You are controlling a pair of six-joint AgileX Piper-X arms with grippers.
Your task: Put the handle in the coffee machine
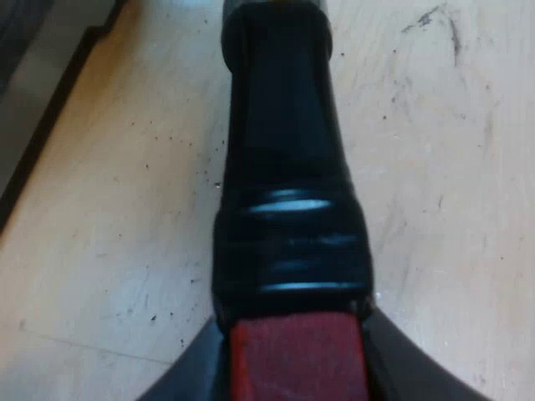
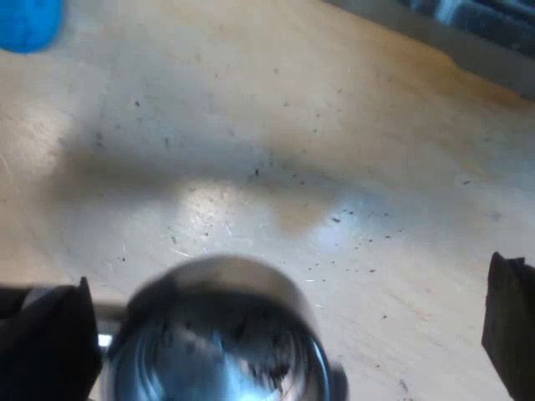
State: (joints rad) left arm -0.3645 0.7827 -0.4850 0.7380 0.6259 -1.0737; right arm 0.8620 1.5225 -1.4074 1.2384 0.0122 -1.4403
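The metal holder's dark handle point(image 1: 288, 167) stretches straight away from the left gripper point(image 1: 294, 380) over a pale wooden table point(image 1: 109, 251). The handle's red end point(image 1: 297, 351) sits right between this claw's two black fingers point(image 1: 188, 380), which press in on it from both sides, pinching it. Shiny ridges ring the handle just beyond the red end.

In the right wrist view, the holder's round metal basket point(image 2: 221, 334) is seen from above, with dark coffee flecks inside its shiny bowl. It lies between the two fingers point(image 2: 46, 351) of the right gripper point(image 2: 288, 326), which are spread wide apart. The basket is close up against one finger and well apart from the other. Whether that near finger touches the metal cannot be told, nor whether the basket rests on the table or hangs above it. Dark coffee specks point(image 2: 334, 219) are scattered on the wood around the holder. A rounded blue object point(image 2: 29, 21), only partly seen, lies well apart from the holder.
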